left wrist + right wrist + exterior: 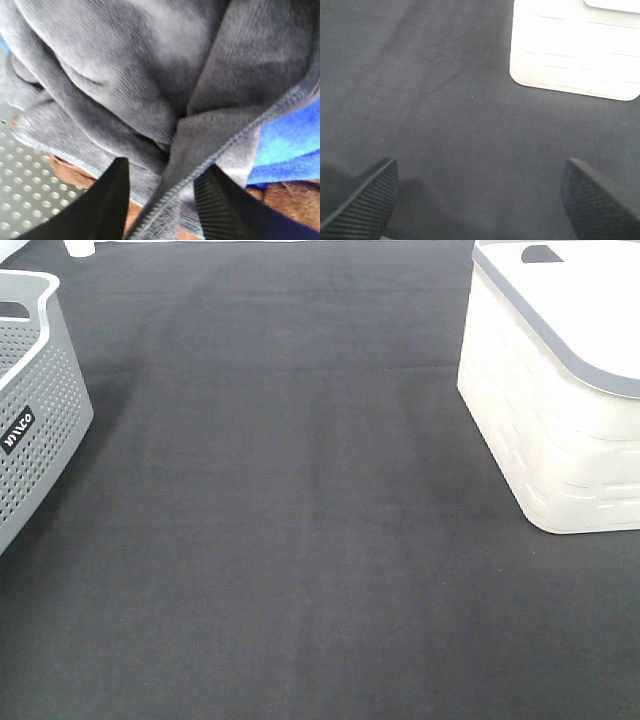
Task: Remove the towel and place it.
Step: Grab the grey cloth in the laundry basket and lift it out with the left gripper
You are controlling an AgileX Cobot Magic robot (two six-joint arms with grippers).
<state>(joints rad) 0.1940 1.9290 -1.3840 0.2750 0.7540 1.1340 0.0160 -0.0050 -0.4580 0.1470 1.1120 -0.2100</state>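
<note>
The grey-lavender towel (pixel 140 75) fills the left wrist view, crumpled, with a stitched edge running down between the fingers. My left gripper (pixel 162 175) has its jaws narrowed around a raised fold of the towel and grips it. The towel and both grippers are out of the exterior high view. My right gripper (pixel 480 200) is open and empty, hovering above the black table covering (pixel 445 100).
A blue cloth (pixel 290 140) and a brown cloth (pixel 290 200) lie under the towel, beside a perforated grey wall (pixel 25 190). A grey perforated basket (pixel 30 410) stands at the left edge, a white lidded bin (pixel 560 390) at the right; the bin also shows in the right wrist view (pixel 575 50).
</note>
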